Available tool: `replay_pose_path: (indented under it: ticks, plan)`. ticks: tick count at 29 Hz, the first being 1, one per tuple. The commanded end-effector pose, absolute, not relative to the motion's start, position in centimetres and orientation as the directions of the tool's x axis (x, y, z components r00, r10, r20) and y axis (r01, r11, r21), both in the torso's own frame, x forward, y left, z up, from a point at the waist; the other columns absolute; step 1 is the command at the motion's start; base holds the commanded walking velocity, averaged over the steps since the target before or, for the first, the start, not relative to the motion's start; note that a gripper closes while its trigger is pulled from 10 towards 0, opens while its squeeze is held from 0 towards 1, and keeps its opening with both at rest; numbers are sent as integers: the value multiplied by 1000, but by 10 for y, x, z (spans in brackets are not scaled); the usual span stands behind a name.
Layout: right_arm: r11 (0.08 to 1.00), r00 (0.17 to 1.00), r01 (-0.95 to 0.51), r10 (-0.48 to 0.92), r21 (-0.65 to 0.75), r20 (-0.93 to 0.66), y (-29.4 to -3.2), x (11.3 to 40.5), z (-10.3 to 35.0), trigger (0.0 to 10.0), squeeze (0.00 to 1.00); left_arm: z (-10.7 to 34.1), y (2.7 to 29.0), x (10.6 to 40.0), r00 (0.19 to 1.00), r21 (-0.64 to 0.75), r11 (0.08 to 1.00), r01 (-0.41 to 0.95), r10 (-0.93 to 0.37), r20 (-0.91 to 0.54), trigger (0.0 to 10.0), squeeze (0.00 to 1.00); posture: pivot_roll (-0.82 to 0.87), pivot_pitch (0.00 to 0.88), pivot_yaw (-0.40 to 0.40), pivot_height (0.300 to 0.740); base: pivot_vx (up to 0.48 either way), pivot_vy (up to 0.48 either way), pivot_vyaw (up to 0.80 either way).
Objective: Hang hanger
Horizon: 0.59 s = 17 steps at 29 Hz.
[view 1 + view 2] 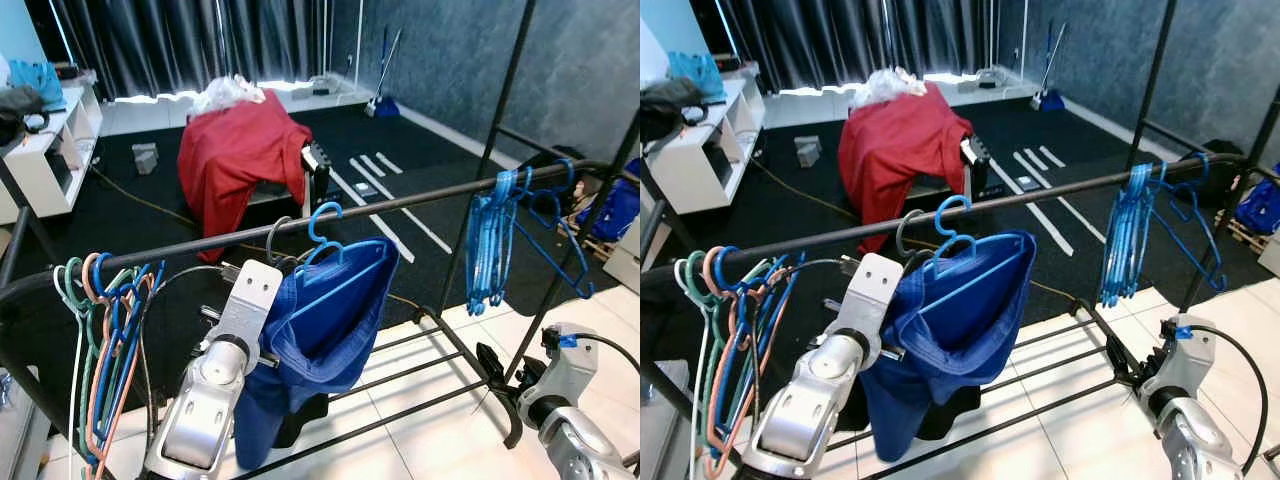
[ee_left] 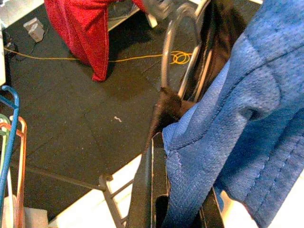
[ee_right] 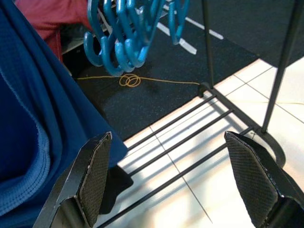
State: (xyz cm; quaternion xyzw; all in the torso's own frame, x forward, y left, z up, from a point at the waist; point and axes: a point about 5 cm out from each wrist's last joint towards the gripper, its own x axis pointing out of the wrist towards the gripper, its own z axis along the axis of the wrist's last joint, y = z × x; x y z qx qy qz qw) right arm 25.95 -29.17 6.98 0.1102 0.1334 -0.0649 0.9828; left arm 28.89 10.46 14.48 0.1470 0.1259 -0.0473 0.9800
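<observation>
The left arm reaches up with its tool clamped, while the right tool hangs low, fingers spread wide.

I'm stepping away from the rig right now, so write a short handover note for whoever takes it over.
Left gripper: shut on the blue garment, up by the rail.
Right gripper: open, holding nothing, low over the rack's bottom bars.
Blue hanger carrying the garment has its hook in front of the rail, beside a grey hook. Spare hangers hang in bunches at both ends.
Not done: hook not yet seated.
Left: seat the hook on the rail, release the garment, withdraw the left arm.
</observation>
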Motion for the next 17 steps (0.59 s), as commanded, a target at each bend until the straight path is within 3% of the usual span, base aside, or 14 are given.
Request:
replay_pose_path:
  ticks: [1, 8, 11, 17]
  plan:
    - [964, 952, 171, -108, 205, -287, -292, 257, 66, 10000, 0, 153, 103, 289, 968, 248, 963, 108, -45, -248, 10000, 0, -134, 0, 3, 740, 0, 0, 0]
    - [962, 948, 190, -127, 198, -291, -295, 255, 66, 10000, 0, 158, 81, 292, 957, 123, 984, 126, -88, -275, 10000, 0, -142, 0, 10, 740, 0, 0, 0]
    - [960, 946, 201, -139, 194, -293, -298, 254, 66, 10000, 0, 152, 67, 294, 927, 28, 990, 137, -119, -354, 10000, 0, -143, 0, 10, 740, 0, 0, 0]
    - [958, 945, 212, -152, 192, -289, -299, 254, 68, 10000, 0, 145, 62, 306, 897, -13, 994, 108, -103, -429, 10000, 0, -158, 0, 21, 740, 0, 0, 0]
